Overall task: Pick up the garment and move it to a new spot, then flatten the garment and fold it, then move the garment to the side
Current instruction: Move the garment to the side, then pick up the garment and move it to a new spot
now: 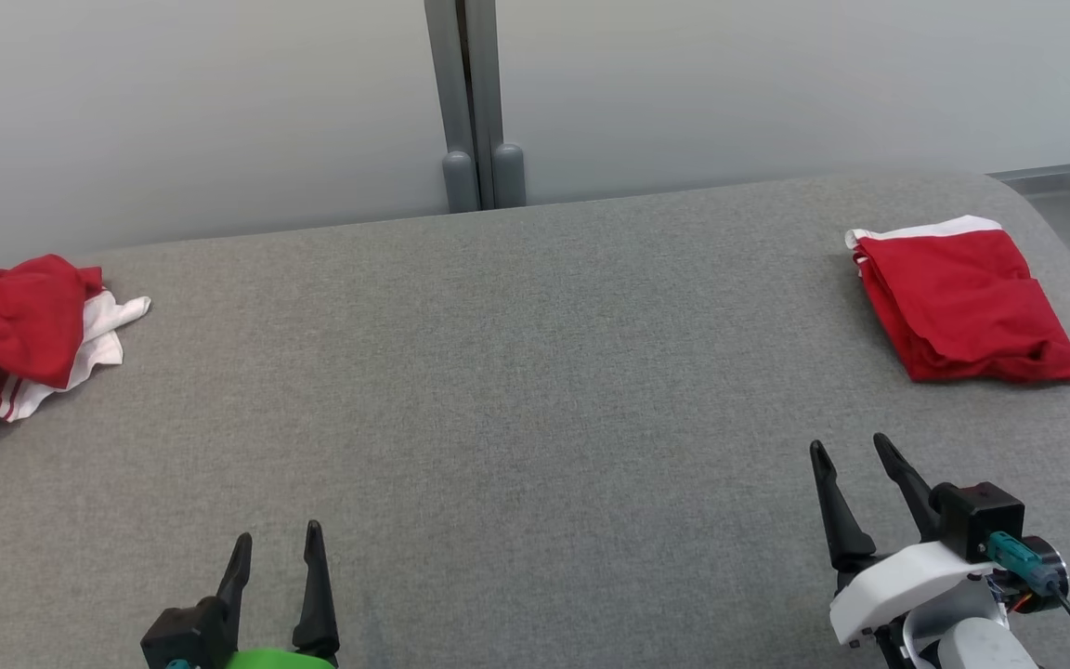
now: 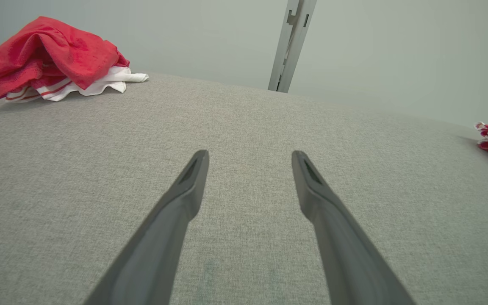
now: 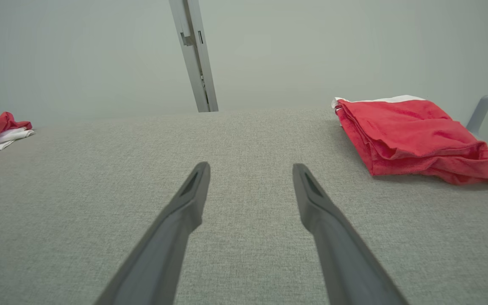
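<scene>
L gripper [image 1: 279, 531] and R gripper [image 1: 847, 442] are hovering by the tabletop's [image 1: 516, 372] near edge, pointing fwd, jaws spread, empty; crumpled garment [image 1: 6, 334] is lying at left edge, folded garment [image 1: 962, 302] by far-right corner, long axis near-far.

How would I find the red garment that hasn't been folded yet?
Start from the big grey cloth-covered table and follow it to its far left edge, on the robot's left. There lies the unfolded garment, a rumpled red heap with white striped cloth spilling from under it. Its neighbour, the folded garment at the far right, is a neat flat red rectangle.
</scene>
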